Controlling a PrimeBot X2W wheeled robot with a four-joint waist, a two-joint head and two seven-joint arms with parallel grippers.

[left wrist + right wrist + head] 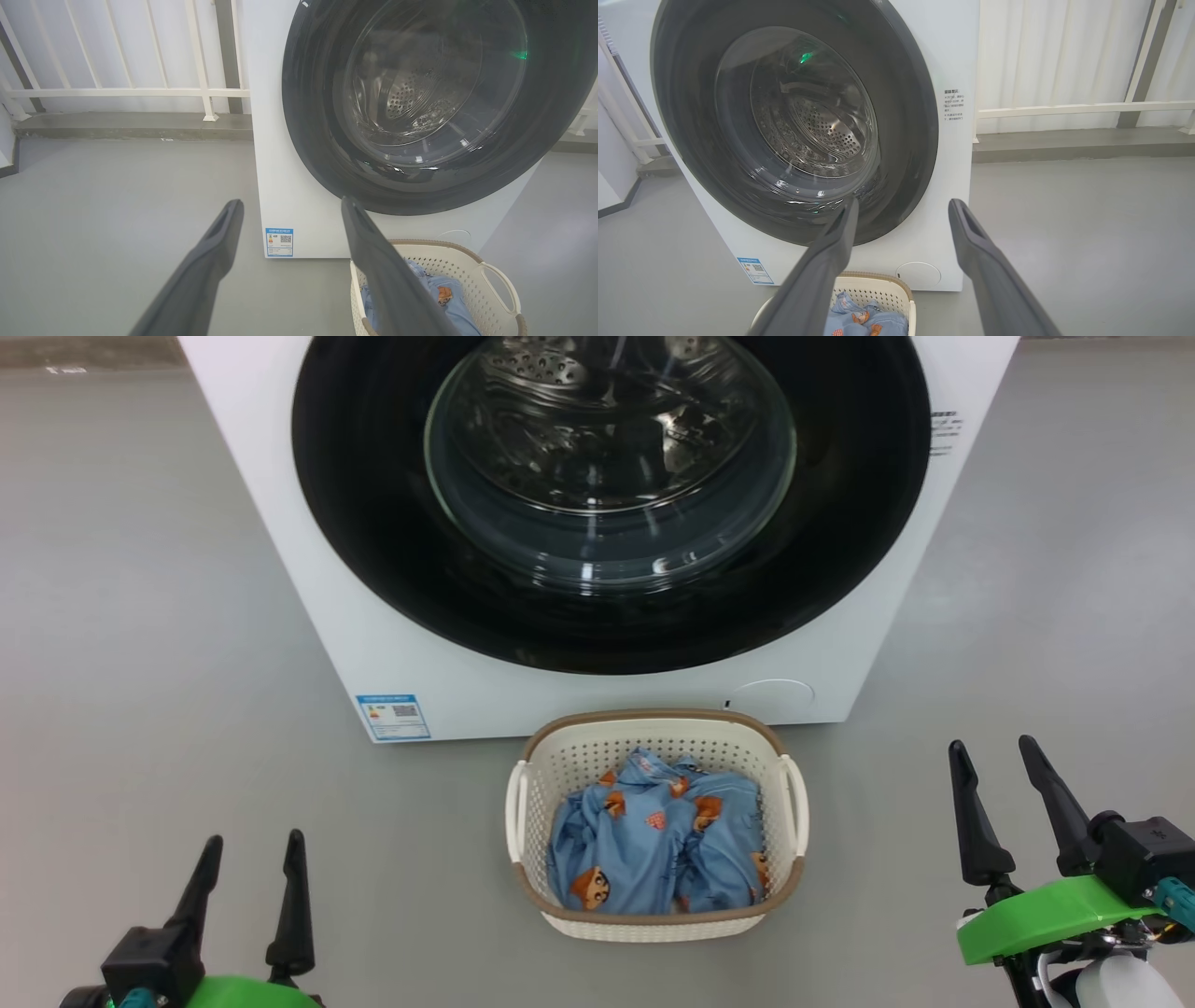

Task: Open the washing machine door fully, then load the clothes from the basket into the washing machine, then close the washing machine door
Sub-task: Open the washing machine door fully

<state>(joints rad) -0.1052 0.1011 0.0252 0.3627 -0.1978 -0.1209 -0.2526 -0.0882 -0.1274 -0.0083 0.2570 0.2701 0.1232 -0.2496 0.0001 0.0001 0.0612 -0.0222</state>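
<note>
**Desk:** What sits nearest you?

**Operator:** My left gripper (254, 840) at near left and my right gripper (991, 745) at near right, both over bare grey floor (140, 709). Each has its fingers spread wide, with nothing between them. The right one reaches farther forward than the left.

**Desk:** And the laundry?

**Operator:** The basket (597, 756) stands on the floor between my two grippers, a little farther off and well apart from both. The clothes (653, 849) lie heaped inside it, below the brown rim.

**Desk:** Room to move?

**Operator:** I see open floor on either side of the basket's white handles, running on past both flanks of the washing machine (392, 653). The tight spot is the basket's far rim, which stands just before the machine's foot. It sits between the blue label (393, 716) at left and the round flap (773, 695) at right.

**Desk:** The far end?

**Operator:** The washing machine door (373, 523) lies flat against the white front, closed, with the steel drum showing through its glass bowl. Behind the machine a white railing (201, 91) rises from a low grey kerb.
</note>
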